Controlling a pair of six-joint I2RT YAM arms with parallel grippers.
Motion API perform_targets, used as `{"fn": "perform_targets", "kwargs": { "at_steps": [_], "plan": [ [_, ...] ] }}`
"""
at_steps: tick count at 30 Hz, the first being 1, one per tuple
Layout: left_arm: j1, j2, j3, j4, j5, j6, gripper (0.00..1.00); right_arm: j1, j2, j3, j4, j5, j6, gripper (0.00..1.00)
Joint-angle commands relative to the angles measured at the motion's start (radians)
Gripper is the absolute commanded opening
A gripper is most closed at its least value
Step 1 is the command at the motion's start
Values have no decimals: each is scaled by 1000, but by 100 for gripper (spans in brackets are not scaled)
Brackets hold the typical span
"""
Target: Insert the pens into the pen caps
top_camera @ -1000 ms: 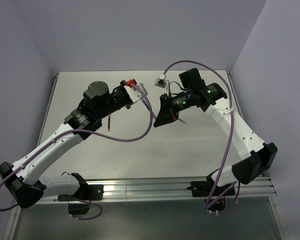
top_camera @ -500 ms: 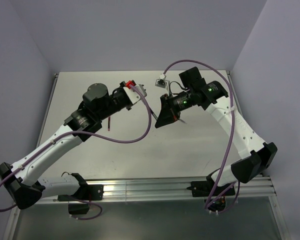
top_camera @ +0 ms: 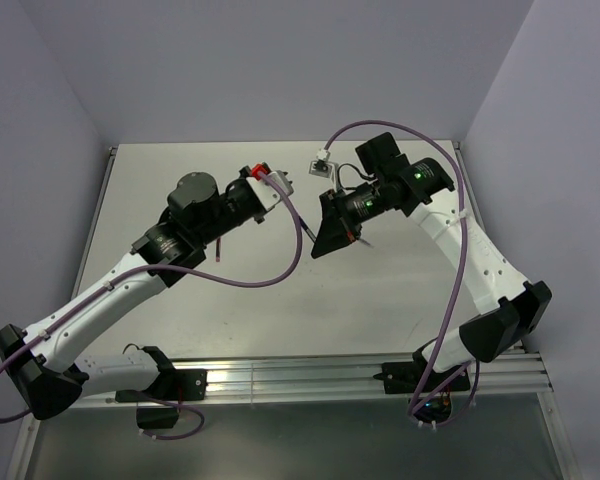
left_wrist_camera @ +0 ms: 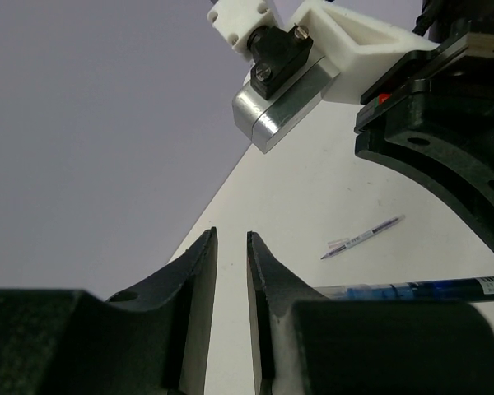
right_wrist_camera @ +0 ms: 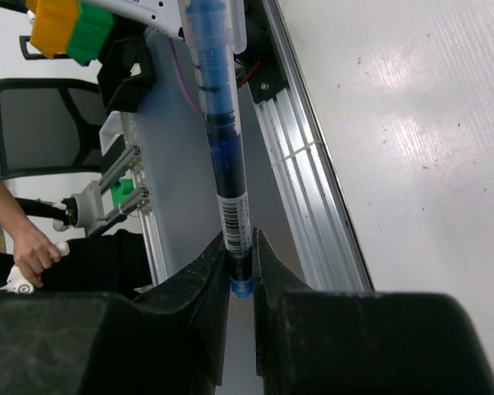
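Three: blue pen (right_wrist_camera: 227, 164), red pen (top_camera: 219, 248), pale pen (left_wrist_camera: 365, 239)

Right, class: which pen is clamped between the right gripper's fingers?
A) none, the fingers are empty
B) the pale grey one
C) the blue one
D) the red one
C: in the right wrist view the right gripper is shut on the blue pen, whose blue-inked barrel sticks out from between the two dark fingers.
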State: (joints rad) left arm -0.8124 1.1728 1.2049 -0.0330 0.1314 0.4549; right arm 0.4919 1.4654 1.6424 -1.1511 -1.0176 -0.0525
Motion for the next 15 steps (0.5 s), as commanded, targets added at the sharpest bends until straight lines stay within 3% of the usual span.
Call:
{"fn": "perform_targets", "kwargs": {
  "at_steps": [1, 5, 15],
  "plan": [
    [-168, 10, -56, -192, 370, -153, 29, -16, 38, 115, 412, 47, 28, 0],
    [-163, 14, -38, -188, 303, -165, 26, -15, 20, 80, 412, 53, 17, 0],
    [34, 41, 113, -185, 284, -139, 13, -21, -31, -18, 407, 70, -6, 0]
  ]
}}
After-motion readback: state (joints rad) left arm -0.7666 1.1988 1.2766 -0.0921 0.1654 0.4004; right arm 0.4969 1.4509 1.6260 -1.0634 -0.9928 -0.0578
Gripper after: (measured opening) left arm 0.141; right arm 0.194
